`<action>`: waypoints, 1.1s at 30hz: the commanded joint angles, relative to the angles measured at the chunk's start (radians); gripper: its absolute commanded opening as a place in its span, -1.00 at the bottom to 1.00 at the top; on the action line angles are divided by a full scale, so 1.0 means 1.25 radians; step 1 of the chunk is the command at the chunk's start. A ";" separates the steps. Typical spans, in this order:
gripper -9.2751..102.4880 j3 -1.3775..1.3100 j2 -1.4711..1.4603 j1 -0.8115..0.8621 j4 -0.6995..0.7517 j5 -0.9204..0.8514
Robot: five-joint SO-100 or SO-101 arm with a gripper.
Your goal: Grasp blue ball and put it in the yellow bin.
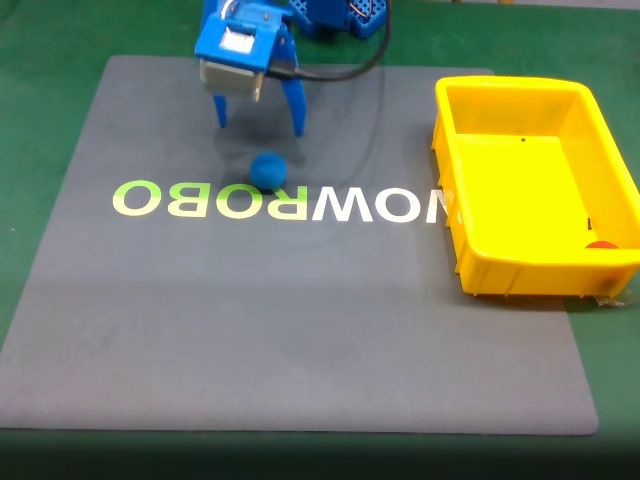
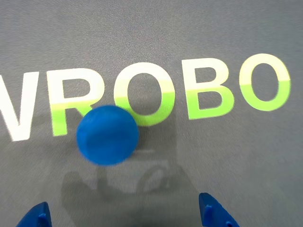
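Fixed view: one blue ball (image 1: 268,169) lies on a grey mat (image 1: 300,330), untouched, well apart from the one yellow bin (image 1: 470,250) at the right. One blue gripper (image 1: 259,123) hovers just beyond it, fingers spread and empty. One small red-orange ball (image 1: 601,244) sits in the bin's corner. Grasp and transfer both appear still to do.

Wrist view: the ball (image 2: 108,135) rests beside the mat's lettering, ahead of two spread fingertips (image 2: 211,209) and left of centre.

The arm is bright blue plastic throughout. Its gripper (image 1: 259,126) carries a boxy blue housing with a pale grey-white block set into it, and two slim, tapering blue jaws. A black cable (image 1: 345,68) loops from the housing back to the blue base (image 1: 345,15).
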 commanded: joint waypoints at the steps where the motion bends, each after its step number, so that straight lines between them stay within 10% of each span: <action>1: -0.20 -0.080 -0.031 0.004 -0.027 0.009; 33: -0.53 -0.212 -0.259 -0.072 -0.077 0.058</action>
